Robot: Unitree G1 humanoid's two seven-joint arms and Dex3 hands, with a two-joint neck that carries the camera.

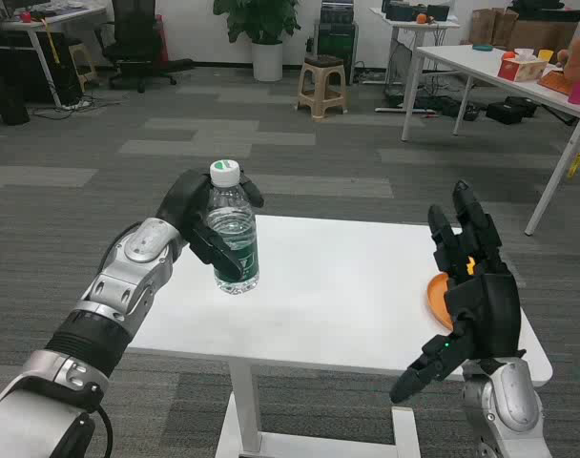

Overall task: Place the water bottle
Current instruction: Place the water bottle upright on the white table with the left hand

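Right hand (pixel 471 305) nearest the camera, at the right edge of the tabletop (pixel 347 296): fingers spread and upright, holding nothing, palm turned inward. It partly hides an orange disc-like object (pixel 437 294) on the tabletop just behind it; cannot tell what that object is. Judged to be waiting, kept clear of the working side.

Left hand (pixel 202 224) further in, over the left part of the tabletop, fingers wrapped around the water bottle (pixel 235 239) from its left side, at label height and above. Bottle upright, base in the air above the surface near the left edge. Side grip at mid-body keeps the bottle vertical for set-down and leaves the base free to meet the surface. Judgement: bottle not yet set down, release not yet made.

Bottle appearance: clear plastic, ribbed upper body, white cap, dark green label around the lower half, looks filled with water.

Beyond, on grey carpet: small beige stool (pixel 321 86), potted plant (pixel 264 33), black office chair (pixel 137 43), white side table (pixel 519 72) with clutter.
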